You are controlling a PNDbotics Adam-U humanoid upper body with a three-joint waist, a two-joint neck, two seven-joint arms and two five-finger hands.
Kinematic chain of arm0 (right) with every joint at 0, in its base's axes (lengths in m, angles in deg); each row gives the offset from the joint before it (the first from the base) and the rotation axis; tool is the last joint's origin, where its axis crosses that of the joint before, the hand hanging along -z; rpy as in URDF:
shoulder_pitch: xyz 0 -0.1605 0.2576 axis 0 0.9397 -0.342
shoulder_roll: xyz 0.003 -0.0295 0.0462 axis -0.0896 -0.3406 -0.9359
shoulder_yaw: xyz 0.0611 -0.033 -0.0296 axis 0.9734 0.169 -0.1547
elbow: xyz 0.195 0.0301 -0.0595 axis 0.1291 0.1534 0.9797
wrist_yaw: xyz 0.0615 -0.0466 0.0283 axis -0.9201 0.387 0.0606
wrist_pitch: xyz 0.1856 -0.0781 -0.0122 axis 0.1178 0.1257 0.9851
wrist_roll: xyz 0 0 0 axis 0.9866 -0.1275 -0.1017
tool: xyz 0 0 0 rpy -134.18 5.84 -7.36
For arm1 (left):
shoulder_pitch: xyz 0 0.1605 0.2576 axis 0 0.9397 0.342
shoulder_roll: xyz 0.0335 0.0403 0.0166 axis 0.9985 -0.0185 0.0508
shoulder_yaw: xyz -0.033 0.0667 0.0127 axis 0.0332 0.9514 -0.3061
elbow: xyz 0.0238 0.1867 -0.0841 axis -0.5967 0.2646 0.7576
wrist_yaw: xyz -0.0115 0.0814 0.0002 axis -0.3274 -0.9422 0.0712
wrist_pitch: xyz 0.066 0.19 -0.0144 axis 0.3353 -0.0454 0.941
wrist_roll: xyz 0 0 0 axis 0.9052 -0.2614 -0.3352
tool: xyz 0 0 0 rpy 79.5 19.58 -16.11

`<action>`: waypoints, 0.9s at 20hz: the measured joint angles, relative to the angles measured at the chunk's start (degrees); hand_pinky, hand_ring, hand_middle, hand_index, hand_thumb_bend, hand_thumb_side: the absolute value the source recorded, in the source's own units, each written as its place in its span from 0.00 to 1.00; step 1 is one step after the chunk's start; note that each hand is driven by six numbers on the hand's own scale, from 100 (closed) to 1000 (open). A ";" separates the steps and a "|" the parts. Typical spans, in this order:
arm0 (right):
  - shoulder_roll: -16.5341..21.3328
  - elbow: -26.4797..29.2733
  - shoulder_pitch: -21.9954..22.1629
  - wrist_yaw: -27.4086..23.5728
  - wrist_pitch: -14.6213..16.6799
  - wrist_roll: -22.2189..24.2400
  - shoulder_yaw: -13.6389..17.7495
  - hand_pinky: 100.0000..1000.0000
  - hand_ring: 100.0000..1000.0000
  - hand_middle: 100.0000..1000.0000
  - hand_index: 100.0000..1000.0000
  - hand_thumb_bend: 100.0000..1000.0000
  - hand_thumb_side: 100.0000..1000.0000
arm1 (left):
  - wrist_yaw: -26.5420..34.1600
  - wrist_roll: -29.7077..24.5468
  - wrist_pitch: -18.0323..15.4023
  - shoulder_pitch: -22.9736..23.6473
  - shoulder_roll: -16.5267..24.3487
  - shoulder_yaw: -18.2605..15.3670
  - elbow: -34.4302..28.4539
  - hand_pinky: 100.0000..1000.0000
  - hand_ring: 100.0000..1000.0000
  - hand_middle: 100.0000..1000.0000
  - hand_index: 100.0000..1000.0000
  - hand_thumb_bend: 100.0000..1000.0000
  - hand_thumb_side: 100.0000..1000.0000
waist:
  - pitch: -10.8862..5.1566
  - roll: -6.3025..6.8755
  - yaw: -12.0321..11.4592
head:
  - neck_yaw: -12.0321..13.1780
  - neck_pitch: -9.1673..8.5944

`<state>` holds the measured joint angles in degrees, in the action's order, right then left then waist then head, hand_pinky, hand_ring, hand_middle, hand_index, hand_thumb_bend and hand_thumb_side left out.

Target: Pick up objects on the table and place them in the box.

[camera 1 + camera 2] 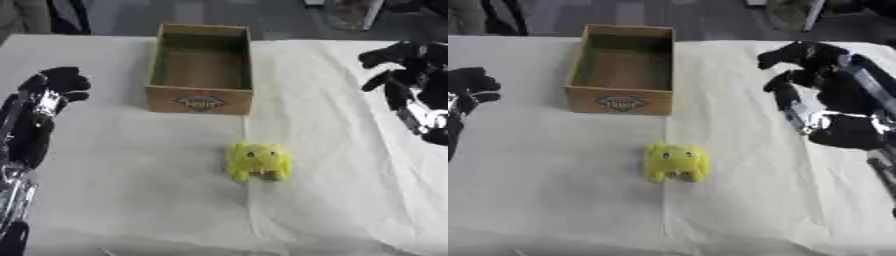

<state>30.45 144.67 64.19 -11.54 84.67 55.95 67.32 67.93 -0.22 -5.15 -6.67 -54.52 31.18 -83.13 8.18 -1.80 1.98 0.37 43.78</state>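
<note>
Yellow plush toy [258, 161] lies below and inward of your right hand [802, 67], whose curled fingers hold nothing; box [200, 70] waits beyond.

From my remote seat this reads as a lab or test room rather than a home. The tabletop [350, 200] is draped in a plain white cloth with creases running down it, laid out like a staged work surface. Only a wooden box [200, 68] and a small yellow plush toy [257, 161] sit on it (props, by the look of them). Beyond the far edge I see a bare grey floor [280, 15] and dark upright shapes I cannot identify.
</note>
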 measured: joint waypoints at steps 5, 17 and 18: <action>0.18 -4.25 -4.97 3.63 2.60 5.04 -3.10 0.67 0.92 0.75 0.81 0.00 0.10 | 0.08 -0.39 -0.01 -0.44 0.00 0.35 -0.17 0.75 0.72 0.61 0.74 0.22 0.61 | 0.17 0.18 -0.98 | -0.59 0.00; -5.56 -18.19 -11.13 19.30 10.91 13.31 -10.31 0.72 0.95 0.79 0.86 0.00 0.19 | 0.52 -1.04 -0.03 -1.16 0.00 0.90 -0.22 0.74 0.72 0.61 0.74 0.23 0.61 | 0.27 0.48 -2.05 | -1.83 0.01; -6.13 -19.46 -11.15 20.34 11.58 13.51 -10.68 0.74 0.95 0.80 0.86 0.00 0.20 | 0.53 -1.06 -0.03 -1.19 0.00 0.95 -0.23 0.74 0.72 0.61 0.74 0.23 0.61 | 0.27 0.51 -2.05 | -1.98 0.01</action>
<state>24.32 125.21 53.03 8.80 96.26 69.46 56.65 68.46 -1.28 -5.19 -7.86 -54.52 32.13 -83.36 8.45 -1.29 -0.07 -1.61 43.78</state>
